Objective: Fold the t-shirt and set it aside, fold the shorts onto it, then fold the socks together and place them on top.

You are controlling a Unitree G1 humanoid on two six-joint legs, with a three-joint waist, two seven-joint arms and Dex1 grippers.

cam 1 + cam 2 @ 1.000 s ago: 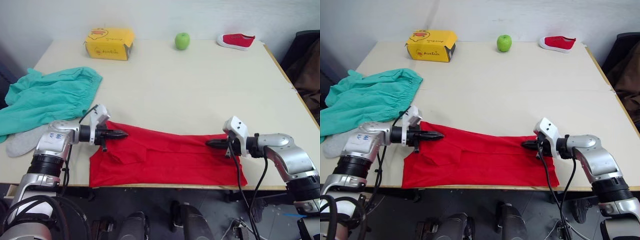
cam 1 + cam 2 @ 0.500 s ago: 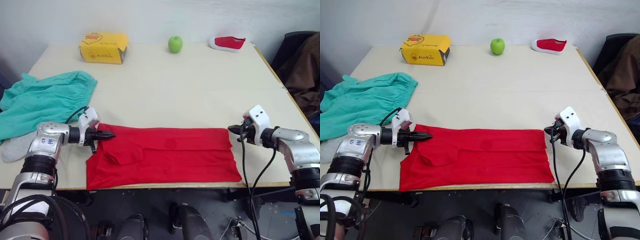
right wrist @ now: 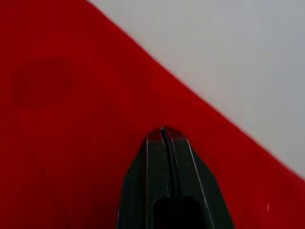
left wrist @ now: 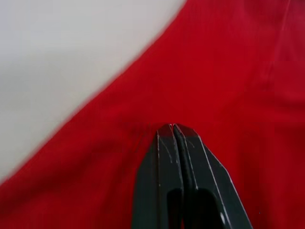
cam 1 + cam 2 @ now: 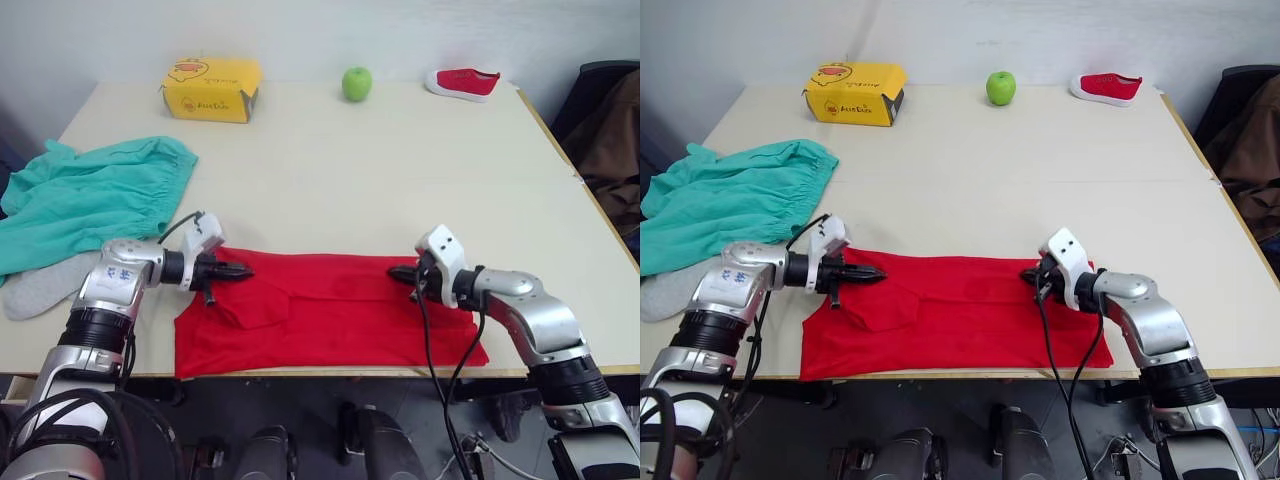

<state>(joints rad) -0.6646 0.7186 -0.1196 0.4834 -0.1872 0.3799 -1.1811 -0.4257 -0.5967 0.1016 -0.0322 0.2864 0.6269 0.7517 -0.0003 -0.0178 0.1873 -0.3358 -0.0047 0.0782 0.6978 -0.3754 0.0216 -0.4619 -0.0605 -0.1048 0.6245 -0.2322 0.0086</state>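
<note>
Stage 1 in progress: shirt fold, both grippers engaged.

Bright red cotton t-shirt is lying as a long band along table front edge. Left gripper and right gripper are each clenched, tips pressing its far hem; whether cloth is pinched, can't tell. Teal fabric shorts and grey knit socks are waiting at left edge, untouched. Approx. one-quarter done.
</note>
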